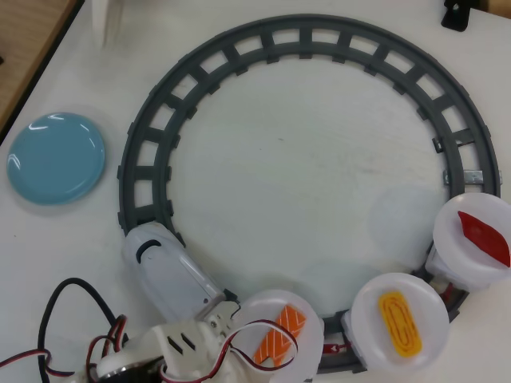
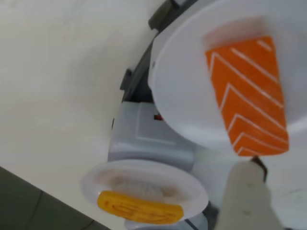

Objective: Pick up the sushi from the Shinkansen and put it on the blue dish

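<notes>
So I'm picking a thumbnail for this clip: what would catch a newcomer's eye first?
The grey track ringing the table, with the white train at its lower left pulling plates of toy sushi: salmon, egg, tuna. The wrist view fills with the striped salmon. The blue dish sits empty at far left.

Arm: white, low at the desk's near-left corner, red-and-black cables looped alongside. Gripper finger: blurred; jaw state indiscernible.

- in my overhead view the glossy light-blue round dish lies left, outside the grey circular track.
- the striped orange salmon sushi rests on a round white plate behind the white toy bullet train.
</notes>
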